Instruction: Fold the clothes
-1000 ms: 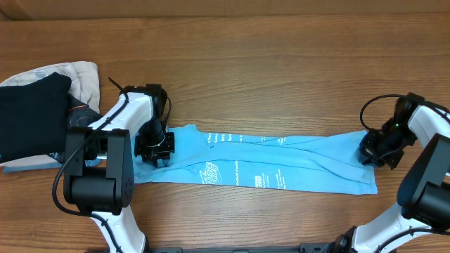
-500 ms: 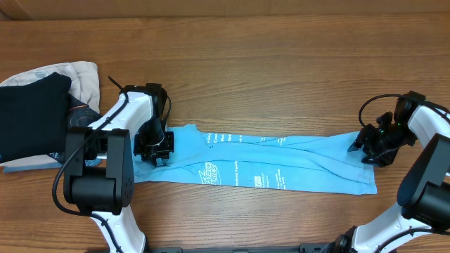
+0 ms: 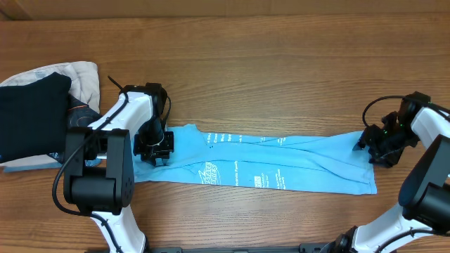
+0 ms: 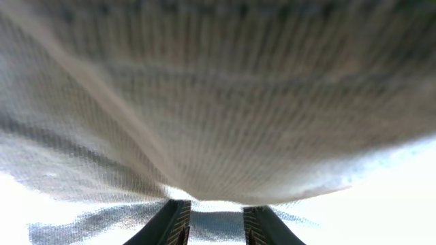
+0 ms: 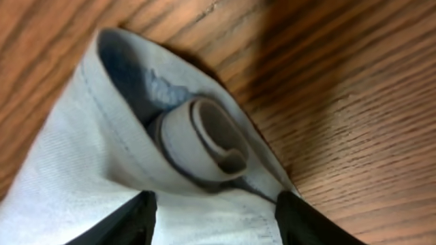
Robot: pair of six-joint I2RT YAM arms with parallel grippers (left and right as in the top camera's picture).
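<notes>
Two arms, one at each end of the sky-blue T-shirt [image 3: 281, 165]. It lies flat on the tabletop [image 3: 267, 63] as a long narrow strip. Long axis runs left to right, white print facing up.

Left tool [image 3: 156, 146]: sits on the strip's left end. Its wrist view is all weave right up against the lens. Only the fingertips show at the bottom edge. Cannot tell whether it is clamped or just resting there; it probably has cloth, unconfirmed.

Right tool [image 3: 373, 144]: at the upper corner of the strip's right end. Fingers [image 5: 133, 221] are spread wide, nothing pinched. The corner's curled hem [image 5: 204, 139] lies just ahead, between the two fingers, with bare wood beyond.

Key geometry: the cloth runs inward from each tool, toward the other arm. The right arm is nearer the right corner, the left arm nearer the left end. The next fold likely goes across the short axis, one end carried along the strip onto the other. So the right tool must close on that hem first. Risk: the curl slips out and only one layer lifts.

Black garment [image 3: 31, 116] and beige garment [image 3: 86, 76] are piled far left, apart from the strip.
</notes>
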